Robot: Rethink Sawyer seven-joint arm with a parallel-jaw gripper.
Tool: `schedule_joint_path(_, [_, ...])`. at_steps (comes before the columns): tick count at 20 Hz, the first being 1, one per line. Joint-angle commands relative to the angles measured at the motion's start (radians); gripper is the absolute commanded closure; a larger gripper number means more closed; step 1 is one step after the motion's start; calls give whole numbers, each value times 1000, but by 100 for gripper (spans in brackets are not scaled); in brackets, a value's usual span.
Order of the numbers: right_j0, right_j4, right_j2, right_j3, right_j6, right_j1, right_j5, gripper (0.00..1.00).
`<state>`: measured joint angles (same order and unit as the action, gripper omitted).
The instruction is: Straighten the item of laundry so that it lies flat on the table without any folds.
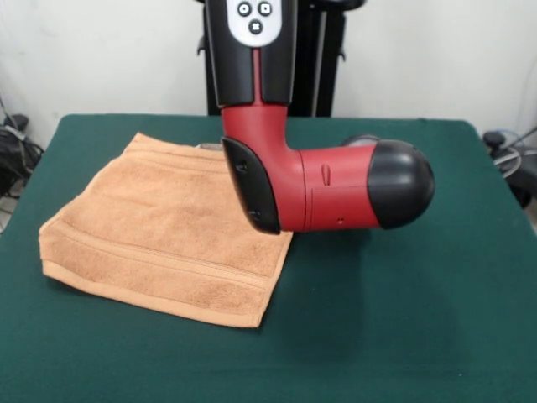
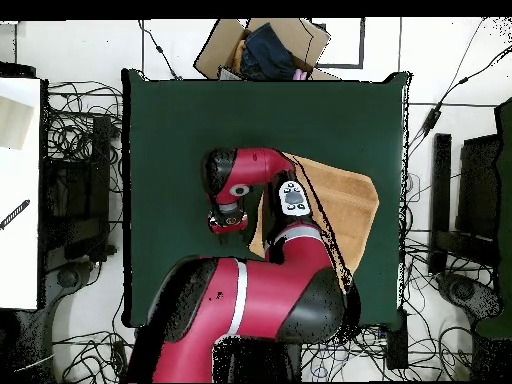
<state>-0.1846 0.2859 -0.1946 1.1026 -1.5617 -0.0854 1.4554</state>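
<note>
The item of laundry (image 1: 159,231), a light orange-tan terry towel, lies on the left half of the dark green table (image 1: 403,319). Its front edge looks thick, as if doubled over, and band stripes run along it. The red and black arm bends low over the towel's right corner and hides it. In the overhead view the towel (image 2: 350,205) lies right of the arm, partly under it. The gripper (image 2: 228,221) is at the arm's end, over bare green felt beside the towel. Its state does not show, and the arm hides it in the front view.
An open cardboard box (image 2: 262,48) with dark cloth in it stands on the floor beyond the table's far edge in the overhead view. Cables (image 2: 80,130) lie around the table. A white surface (image 2: 18,190) is at the left.
</note>
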Motion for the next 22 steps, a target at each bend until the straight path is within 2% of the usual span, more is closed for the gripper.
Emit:
schedule_joint_path(1, [13,19,52,-91,-179,32,-3,0])
schedule_joint_path(12, [16,7,63,-101,-165,24,29,0])
schedule_joint_path(18, [23,-7,70,-60,-177,-16,35,0])
schedule_joint_path(22, [27,-7,74,-84,-172,4,45,0])
